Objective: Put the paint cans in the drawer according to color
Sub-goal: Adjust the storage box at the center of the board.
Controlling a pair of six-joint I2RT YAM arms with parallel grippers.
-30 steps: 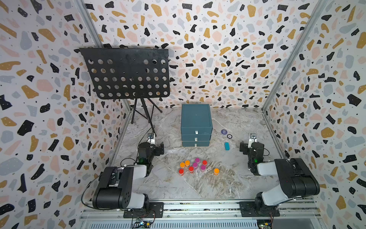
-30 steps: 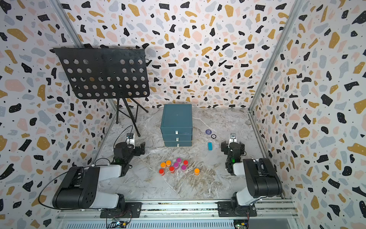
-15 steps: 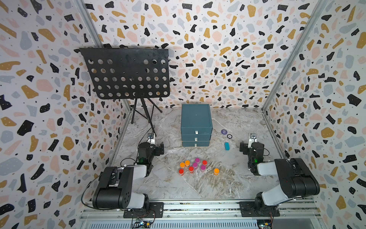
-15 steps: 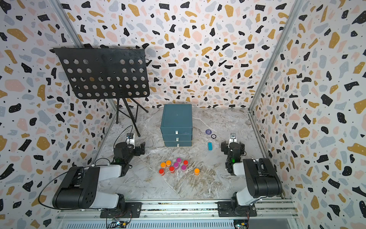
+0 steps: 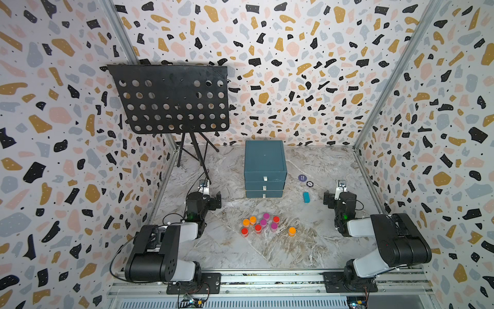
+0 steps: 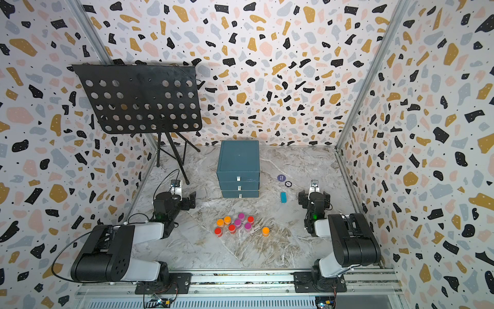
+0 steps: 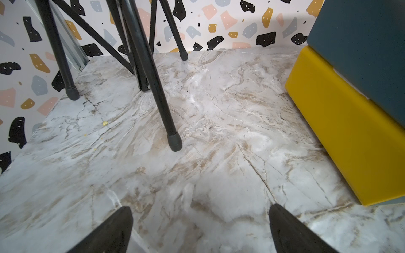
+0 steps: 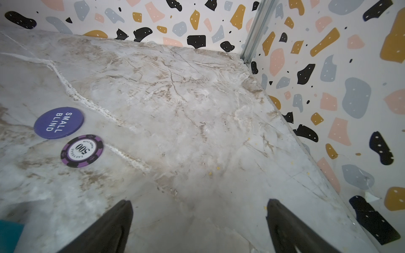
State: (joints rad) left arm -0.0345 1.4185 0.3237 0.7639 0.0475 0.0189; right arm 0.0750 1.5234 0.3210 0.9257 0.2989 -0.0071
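Observation:
The paint cans (image 5: pixel 263 223) stand in a tight cluster on the marble floor in both top views, with orange, red and magenta lids; one orange can (image 5: pixel 292 231) sits apart to the right. Behind them stands the dark teal drawer (image 5: pixel 264 163) chest, all three drawers closed; its yellow side (image 7: pixel 341 131) shows in the left wrist view. My left gripper (image 5: pixel 204 191) rests left of the chest, open (image 7: pixel 200 210) over bare floor. On the chest's right side my right gripper (image 5: pixel 340 191) is open (image 8: pixel 199 203) and empty. No can shows in either wrist view.
A black music stand (image 5: pixel 171 99) rises at the back left; its legs (image 7: pixel 173 140) reach the floor ahead of the left gripper. Two poker chips (image 8: pixel 58 122) (image 8: pixel 82 151) and a small teal block (image 5: pixel 306 197) lie between the chest and the right gripper. Patterned walls enclose three sides.

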